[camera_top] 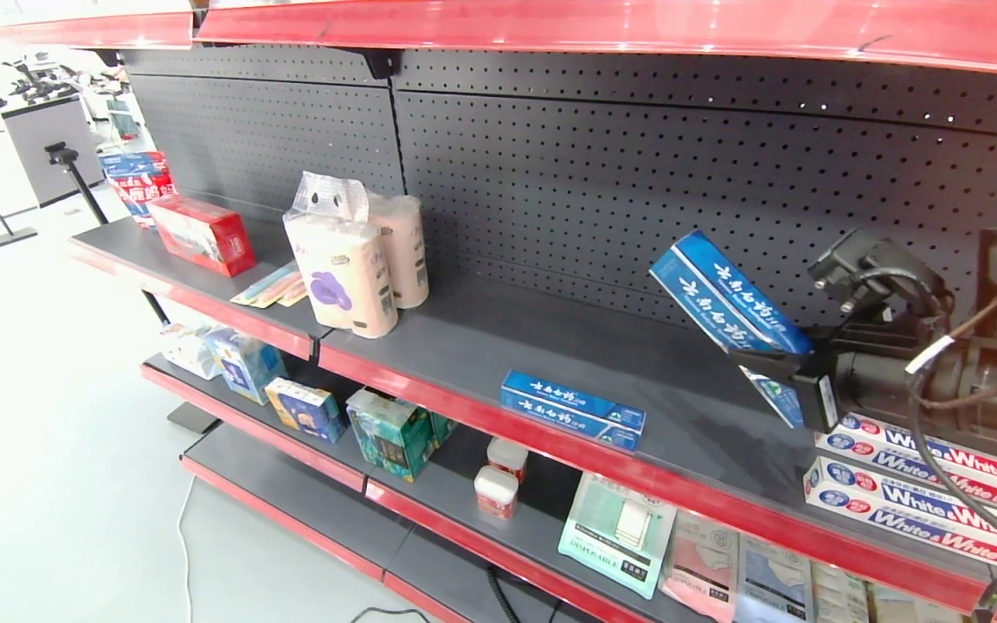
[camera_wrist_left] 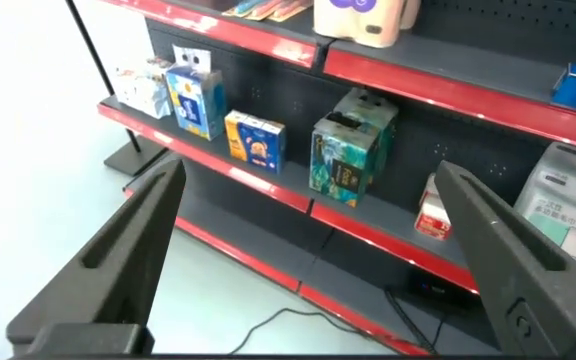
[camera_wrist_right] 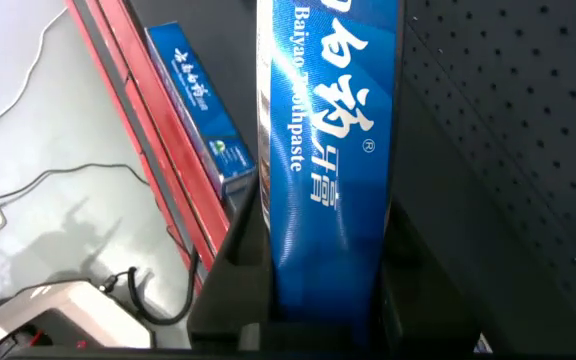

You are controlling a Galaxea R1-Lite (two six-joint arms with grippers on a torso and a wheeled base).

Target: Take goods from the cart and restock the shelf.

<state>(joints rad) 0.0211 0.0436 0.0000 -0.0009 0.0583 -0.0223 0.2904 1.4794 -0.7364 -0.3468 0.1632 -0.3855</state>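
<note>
The right claw (camera_top: 782,374) is clenching a blue toothpaste box (camera_top: 728,298) by one end, holding it tilted above the shelf (camera_top: 550,342), probably to lay it beside the matching box (camera_top: 572,408). The left claw (camera_wrist_left: 308,200) is hanging released.

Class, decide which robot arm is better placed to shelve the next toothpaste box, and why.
Right. The right gripper is shut on a blue toothpaste box above the shelf, near a matching box lying there. The left gripper is open, empty, facing lower shelves.
</note>
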